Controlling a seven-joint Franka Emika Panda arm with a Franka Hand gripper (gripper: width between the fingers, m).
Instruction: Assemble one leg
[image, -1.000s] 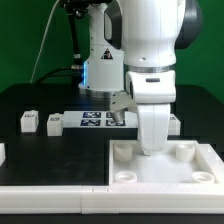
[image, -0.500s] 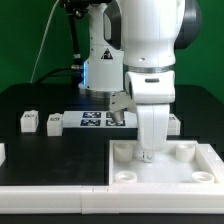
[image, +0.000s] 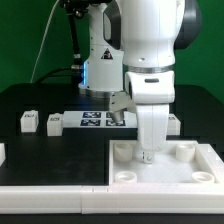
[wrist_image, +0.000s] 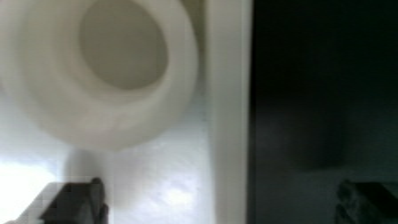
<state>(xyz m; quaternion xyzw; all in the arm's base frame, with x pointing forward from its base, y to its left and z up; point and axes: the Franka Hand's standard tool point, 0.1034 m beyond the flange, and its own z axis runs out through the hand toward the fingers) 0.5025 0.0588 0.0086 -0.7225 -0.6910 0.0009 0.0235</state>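
Observation:
My gripper (image: 148, 152) hangs low over the far part of the large white tray-like piece (image: 160, 178), between its two far corner sockets. In the wrist view the gripper (wrist_image: 217, 203) is open, its dark fingertips (wrist_image: 71, 200) wide apart with the tray's edge between them. Under it lie the tray's edge and a round socket (wrist_image: 107, 60), with black table beside. Two small white legs with marker tags (image: 28, 121) (image: 55, 123) stand on the black table at the exterior view's left. Another white block (image: 175, 123) shows partly behind the arm.
The marker board (image: 95, 120) lies flat on the table behind the tray, between the legs and the arm's base. A white piece (image: 2, 152) shows at the exterior view's left edge. A long white edge (image: 50, 198) runs along the front.

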